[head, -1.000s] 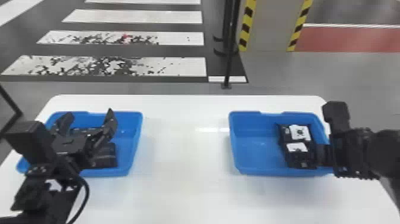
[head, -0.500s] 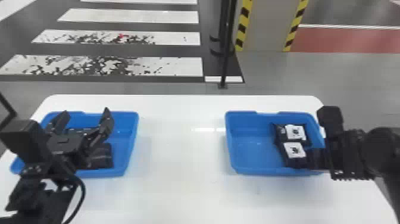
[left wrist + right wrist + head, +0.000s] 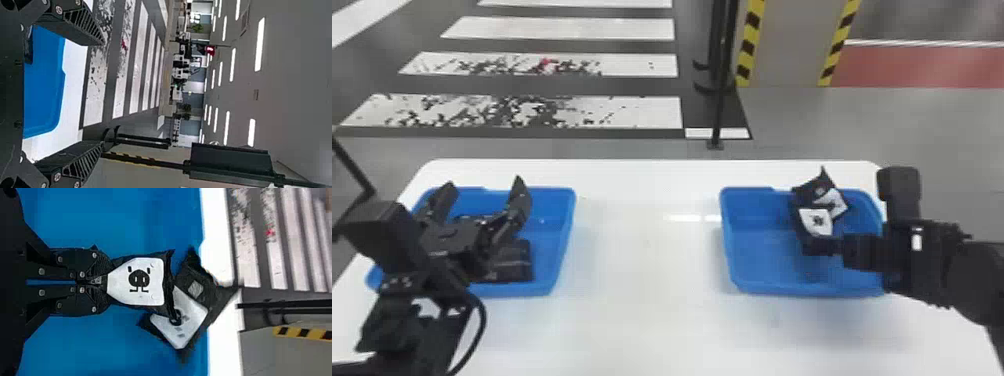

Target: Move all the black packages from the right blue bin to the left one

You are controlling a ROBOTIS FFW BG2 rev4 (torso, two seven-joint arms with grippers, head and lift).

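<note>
Worktop point(image 3: 642, 250), head view, bearing source and destination containers. The right blue bin point(image 3: 812, 289) contains the held package point(image 3: 799, 232) and the second package point(image 3: 814, 192), both black with white labels point(image 3: 816, 221). The second package lies tilted at that bin's far wall, one corner rising above the rim. The right gripper point(image 3: 826, 246) reaches in over the same bin's right wall. Well apart to its left, the left blue bin point(image 3: 512, 289) contains a dark package point(image 3: 517, 260), presumably already transferred; the left gripper point(image 3: 483, 187) hangs above, probably waiting its turn.

Left wrist view: the jaws stand wide apart, with nothing between them.

Right wrist view: the jaws are closed on one end of the held package, probably so that its bulk projects free for lifting out of the right blue bin. Its free end overlaps the second package, which may explain the latter's slant and could drag it along. Whether the held package is clear of that bin's floor cannot be told.
</note>
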